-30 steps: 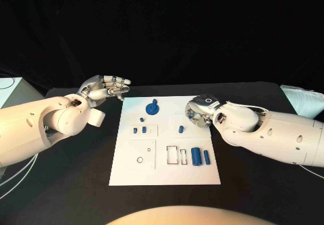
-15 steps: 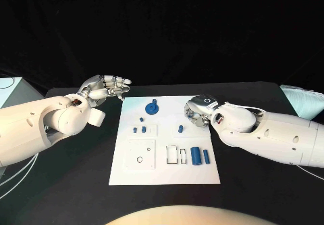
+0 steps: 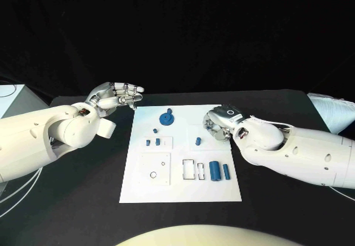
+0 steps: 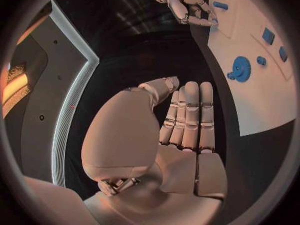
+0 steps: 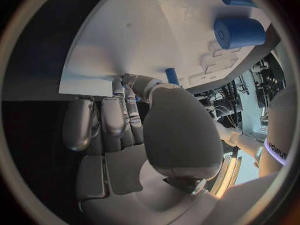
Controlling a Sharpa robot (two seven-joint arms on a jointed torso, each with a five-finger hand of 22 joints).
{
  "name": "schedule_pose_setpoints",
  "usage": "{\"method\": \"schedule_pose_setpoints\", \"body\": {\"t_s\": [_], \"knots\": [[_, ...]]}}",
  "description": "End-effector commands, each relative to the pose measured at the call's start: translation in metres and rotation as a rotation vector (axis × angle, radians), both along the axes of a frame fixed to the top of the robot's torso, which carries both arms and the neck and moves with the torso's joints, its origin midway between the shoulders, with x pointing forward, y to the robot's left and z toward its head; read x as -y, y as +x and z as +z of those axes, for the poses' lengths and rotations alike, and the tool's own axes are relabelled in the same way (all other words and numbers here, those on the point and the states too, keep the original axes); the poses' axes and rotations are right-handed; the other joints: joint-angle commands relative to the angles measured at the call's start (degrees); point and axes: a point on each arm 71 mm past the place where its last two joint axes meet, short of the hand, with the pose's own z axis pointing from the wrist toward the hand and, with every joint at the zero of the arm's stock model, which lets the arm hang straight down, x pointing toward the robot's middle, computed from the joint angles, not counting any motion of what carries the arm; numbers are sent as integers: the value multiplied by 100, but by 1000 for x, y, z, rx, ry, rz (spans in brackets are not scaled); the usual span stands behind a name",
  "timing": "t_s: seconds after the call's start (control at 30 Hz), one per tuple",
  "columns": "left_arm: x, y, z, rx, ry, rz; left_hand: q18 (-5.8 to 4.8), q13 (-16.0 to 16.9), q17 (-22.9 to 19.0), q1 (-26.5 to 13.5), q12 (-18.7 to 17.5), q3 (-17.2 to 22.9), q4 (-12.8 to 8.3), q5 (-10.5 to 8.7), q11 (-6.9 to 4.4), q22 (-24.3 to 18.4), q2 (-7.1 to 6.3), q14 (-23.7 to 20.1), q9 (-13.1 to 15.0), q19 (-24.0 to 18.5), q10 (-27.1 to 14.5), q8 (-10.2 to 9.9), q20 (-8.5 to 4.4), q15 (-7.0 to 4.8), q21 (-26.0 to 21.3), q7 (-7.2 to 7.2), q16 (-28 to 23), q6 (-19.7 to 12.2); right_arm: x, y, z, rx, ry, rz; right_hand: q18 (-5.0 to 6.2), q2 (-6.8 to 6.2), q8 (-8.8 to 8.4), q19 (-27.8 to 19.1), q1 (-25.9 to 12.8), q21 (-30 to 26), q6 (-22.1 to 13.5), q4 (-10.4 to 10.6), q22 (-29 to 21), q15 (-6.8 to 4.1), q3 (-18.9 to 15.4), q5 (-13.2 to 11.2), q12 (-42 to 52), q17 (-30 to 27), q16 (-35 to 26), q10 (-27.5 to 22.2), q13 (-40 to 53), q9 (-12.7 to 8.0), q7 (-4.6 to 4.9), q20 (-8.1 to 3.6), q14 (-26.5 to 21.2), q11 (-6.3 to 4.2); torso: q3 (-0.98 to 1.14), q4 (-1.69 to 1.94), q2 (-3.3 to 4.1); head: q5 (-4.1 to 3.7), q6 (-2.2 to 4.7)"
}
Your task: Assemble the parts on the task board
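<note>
Table (image 3: 89, 205) edge at far left carries a pale box (image 3: 16, 98), and beside it we see the left hand (image 3: 115, 96) raised off the board's far left corner, fingers curled in, holding nothing. White board (image 3: 181, 192) lies mid-table with a blue gear (image 3: 168, 119), small pegs (image 3: 153, 142), another peg (image 3: 198, 140) and two cylinders (image 3: 215, 170) on it. We read no writing. Right hand (image 3: 219, 124) is held above the board's right part, holding a small blue piece, fingers close together.
</note>
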Motion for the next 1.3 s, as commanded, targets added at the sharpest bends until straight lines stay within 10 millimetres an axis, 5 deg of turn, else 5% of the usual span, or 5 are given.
{"method": "schedule_pose_setpoints", "body": {"t_s": [0.03, 0.6, 0.93, 1.17, 1.3], "knots": [[2, 0, 1, 2, -9, -16, 88, -7, -9, 18, 10, -23, 3, 3, -5, -5, 32, -8, -6, 14, -29, 18, 24, 29, -23, -6, -9, -45, -1, -4, 7, 47, 74, 4, -104, 51, 35, 57, 1, 53, 37, -4, 256, -38, 28, 19, 14, 8, 40, 218, 20, 13, -15, -4, 171, -177, 4, -3, 2, 0, 10], [1, 1, 0, 0, -7, -14, 88, -13, -10, 20, 9, -33, -4, 9, 3, -8, 29, -8, -12, 19, -60, 25, 27, 34, -25, 1, -6, -72, 4, -24, 33, 70, 210, 37, -114, 44, 43, 72, -14, 110, 39, -12, 293, -39, 40, 1, 10, 9, 52, 228, 25, 26, -15, -5, 171, -178, 4, -10, 0, 47, 35], [6, 2, 0, 0, -10, -24, 87, -14, -10, 20, 10, -36, -5, 9, 6, -9, 29, -8, -13, 20, -67, 28, 28, 37, -26, 3, -5, -80, -40, -57, 38, 19, 299, 175, -114, 44, 42, 72, -15, 112, 34, -19, 297, -39, 50, -2, 4, -4, 41, 225, 25, 30, -12, -6, 166, -176, -13, -8, -22, 232, 8], [11, 3, -1, -1, -13, -34, 87, -14, -10, 20, 10, -36, -5, 9, 6, -9, 29, -8, -13, 20, -67, 28, 28, 37, -26, 3, -5, -80, -75, -71, 25, -18, 285, 269, -114, 47, 40, 72, -15, 115, 24, -28, 303, -38, 65, 0, -4, -12, 39, 218, 26, 35, -7, -6, 162, -172, -31, 2, -33, 422, -35], [14, 3, -1, -2, -15, -39, 87, -15, -11, 19, 12, -38, -5, 9, 7, -10, 30, -10, -14, 20, -72, 31, 29, 38, -27, 4, -5, -84, -90, -77, 12, -52, 267, 304, -114, 48, 39, 71, -16, 117, 19, -33, 305, -36, 72, 3, -8, -13, 40, 213, 26, 38, -4, -6, 161, -170, -40, 8, -31, 466, -37]]}}
